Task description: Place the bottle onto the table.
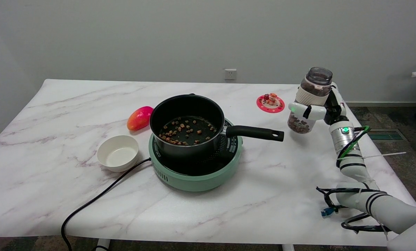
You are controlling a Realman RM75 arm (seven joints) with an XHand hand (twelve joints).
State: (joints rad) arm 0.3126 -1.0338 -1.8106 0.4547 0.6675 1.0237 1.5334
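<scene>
One hand (316, 109), the right, grasps the bottle (309, 101) around its middle, fingers wrapped across the front. The bottle tilts slightly, open mouth up, brown pieces in its lower part, at about 3 o'clock on the table (54, 181); whether its base touches the marble cannot be told. At 9 o'clock from it, the handle of the pan (187, 122), which sits on the green stove (197, 174). A red coaster (270, 103) lies at 10 o'clock from the bottle. A bowl (118, 152) and mango (140, 118) sit left of the pan.
</scene>
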